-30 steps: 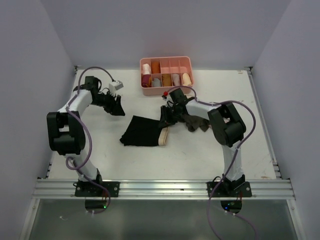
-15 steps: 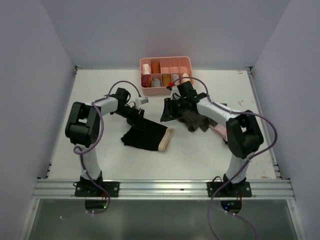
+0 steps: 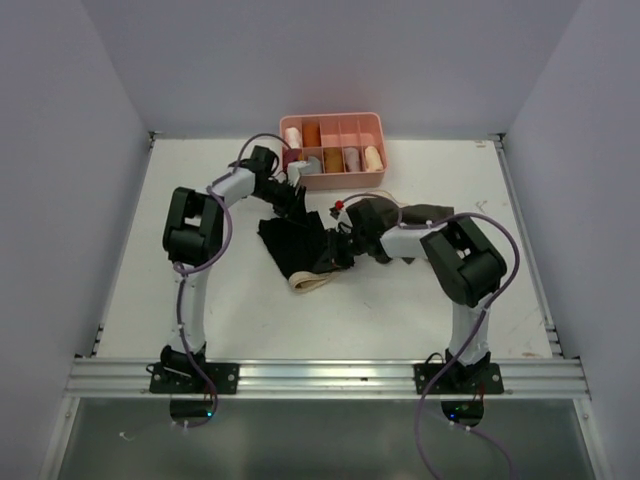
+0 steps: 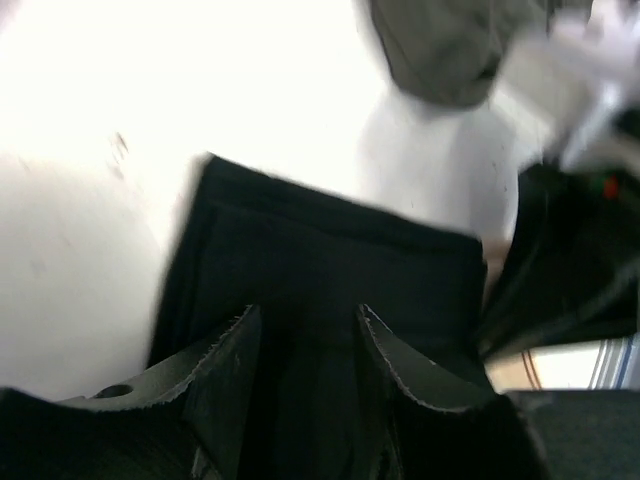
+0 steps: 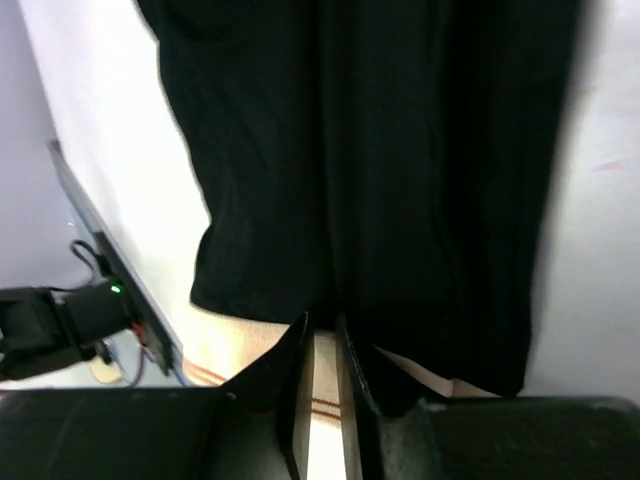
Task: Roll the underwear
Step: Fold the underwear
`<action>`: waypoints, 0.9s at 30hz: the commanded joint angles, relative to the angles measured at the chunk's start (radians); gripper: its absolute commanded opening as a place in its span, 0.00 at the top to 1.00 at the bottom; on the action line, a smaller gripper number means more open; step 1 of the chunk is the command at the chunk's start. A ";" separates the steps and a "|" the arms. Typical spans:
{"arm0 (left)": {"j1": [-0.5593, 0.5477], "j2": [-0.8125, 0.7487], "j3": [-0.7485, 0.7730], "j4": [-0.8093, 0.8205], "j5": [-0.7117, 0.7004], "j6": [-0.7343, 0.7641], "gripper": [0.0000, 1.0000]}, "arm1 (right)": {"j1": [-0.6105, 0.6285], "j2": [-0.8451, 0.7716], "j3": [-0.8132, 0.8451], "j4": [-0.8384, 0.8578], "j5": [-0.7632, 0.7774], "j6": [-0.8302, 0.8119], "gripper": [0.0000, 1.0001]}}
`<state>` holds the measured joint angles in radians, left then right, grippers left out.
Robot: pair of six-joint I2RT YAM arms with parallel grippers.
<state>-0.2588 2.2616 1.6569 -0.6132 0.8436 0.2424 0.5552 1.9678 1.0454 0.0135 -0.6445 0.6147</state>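
Note:
The underwear [image 3: 296, 245] lies on the white table between the two arms, black cloth with its beige waistband [image 3: 310, 284] at the near end. My left gripper [image 3: 290, 200] hovers at its far edge. In the left wrist view the left gripper [image 4: 308, 322] has its jaws apart over the underwear [image 4: 330, 250]. My right gripper [image 3: 336, 250] sits on its right side. In the right wrist view the right gripper [image 5: 322, 322] is nearly closed, pinching the edge of the underwear [image 5: 380, 150] by the waistband [image 5: 250, 345].
A pink divided tray [image 3: 350, 182] holding several rolled garments stands at the back centre, just behind the left gripper. A dark olive-brown garment [image 3: 418, 212] lies bunched on the table right of the underwear, also in the left wrist view as the olive-brown garment [image 4: 440, 50].
The left arm swung from the left side to the underwear's far edge. The right gripper moved across onto the underwear and narrowed. The underwear turned, its waistband now nearest the arms' bases.

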 commanded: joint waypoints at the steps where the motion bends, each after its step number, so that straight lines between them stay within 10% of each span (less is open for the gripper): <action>1: 0.003 0.105 0.179 0.040 -0.112 0.026 0.52 | 0.096 -0.049 -0.062 0.130 0.002 0.178 0.79; 4: 0.004 0.015 0.207 0.036 -0.057 0.021 0.49 | 0.124 -0.067 0.023 0.115 -0.032 0.266 0.67; 16: 0.082 -0.508 -0.329 -0.086 0.057 0.175 0.49 | -0.067 -0.088 0.289 -0.150 -0.014 0.007 0.71; 27: 0.038 -0.360 -0.476 -0.235 0.103 0.322 0.53 | -0.024 0.252 0.616 -0.184 -0.072 -0.044 0.73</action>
<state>-0.2138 1.8862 1.1862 -0.8185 0.9241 0.5358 0.5198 2.1761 1.6138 -0.1238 -0.6895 0.6010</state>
